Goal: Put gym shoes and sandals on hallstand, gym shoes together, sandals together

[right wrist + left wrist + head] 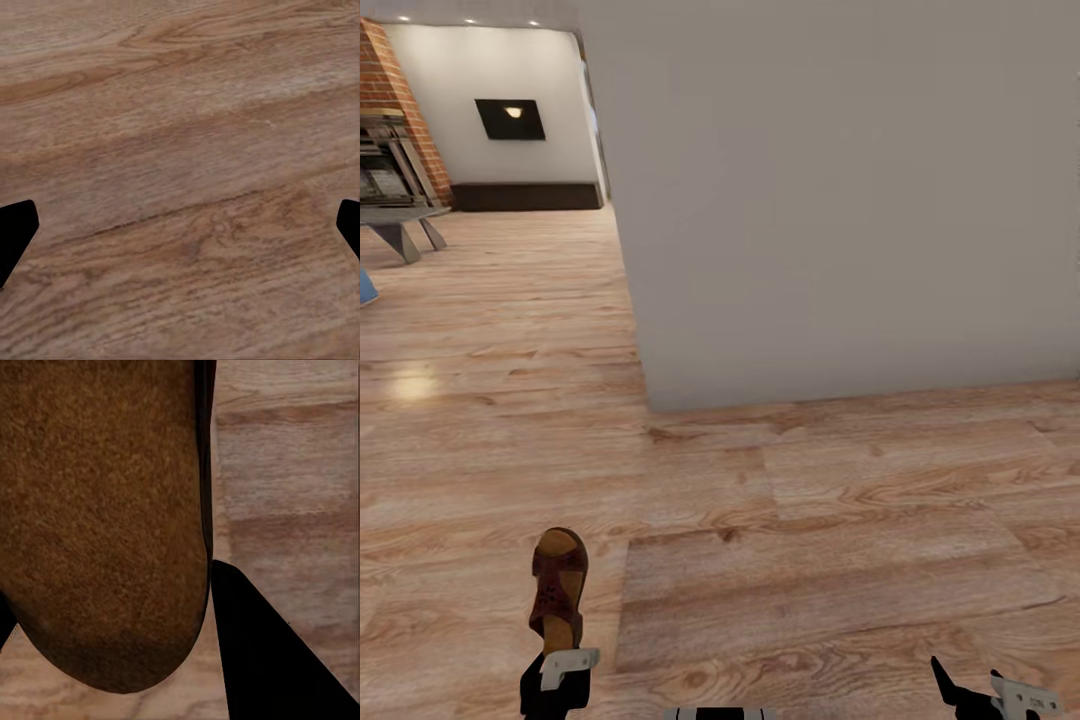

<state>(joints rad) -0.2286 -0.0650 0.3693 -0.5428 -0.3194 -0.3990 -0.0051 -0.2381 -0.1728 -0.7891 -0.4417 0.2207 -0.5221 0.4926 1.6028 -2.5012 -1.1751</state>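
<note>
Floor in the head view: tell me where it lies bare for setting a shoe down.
Bare floor runs from the grey wall's base toward the robot, between the left pincer holding the sandal and the right pincer. More runs left of the wall's corner. It is crowded far left, by the bench.

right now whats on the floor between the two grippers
Nothing: in the head view, bare wood floor runs from the left gripper, which holds a sandal, to the open right gripper.
</note>
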